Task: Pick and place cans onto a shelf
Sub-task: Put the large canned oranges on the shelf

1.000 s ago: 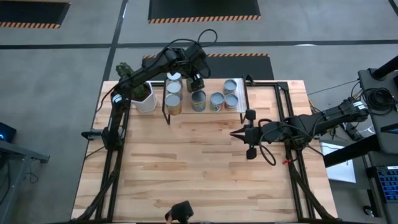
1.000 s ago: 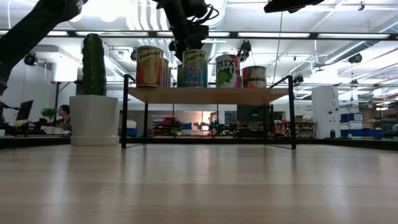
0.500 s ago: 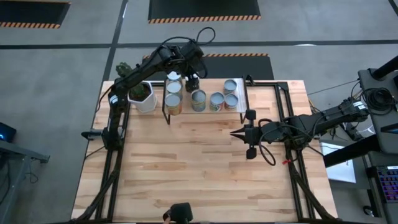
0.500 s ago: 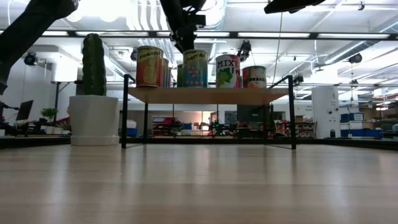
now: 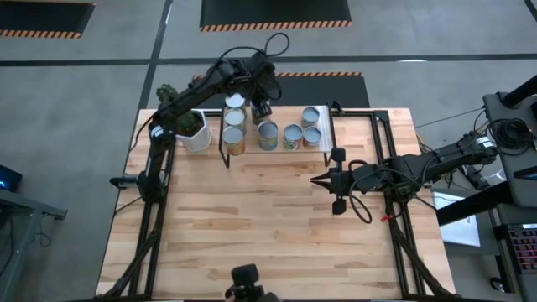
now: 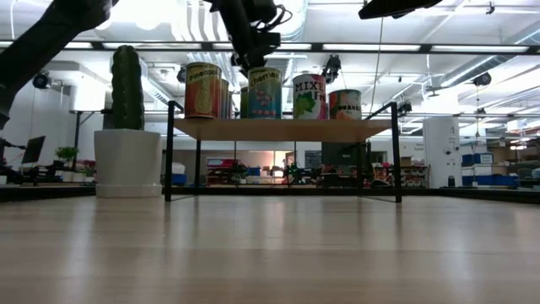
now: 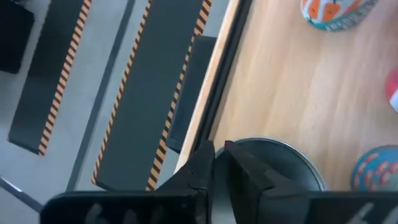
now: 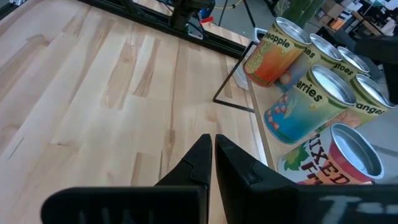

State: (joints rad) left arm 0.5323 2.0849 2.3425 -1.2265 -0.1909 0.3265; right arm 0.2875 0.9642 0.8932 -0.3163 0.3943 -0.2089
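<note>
grippers at one moment of shelf loading. left gripper [image 5: 261, 107], fingers pressed together and grasping nothing, is hovering over the far edge of the shelf [image 5: 336, 127], just above a can [image 7: 273, 163] whose dark grey top is showing in the lower middle of its wrist view. right gripper [image 5: 315, 179], also clenched on nothing, is waiting over the bare tabletop [image 5: 252, 226], near side of the shelf and well apart from it. cans [image 5: 268, 134] are standing upright on the shelf board in a close group; the low view is showing four labels [image 6: 265, 93] side by side, others hidden behind. a cactus in a white pot [image 6: 126, 160] is standing left of the shelf. risk, as a judgement: the left fingers are hanging so close above the tins that a sideways or downward move may clip a rim, toppling a can into its neighbours or off the far edge.
</note>
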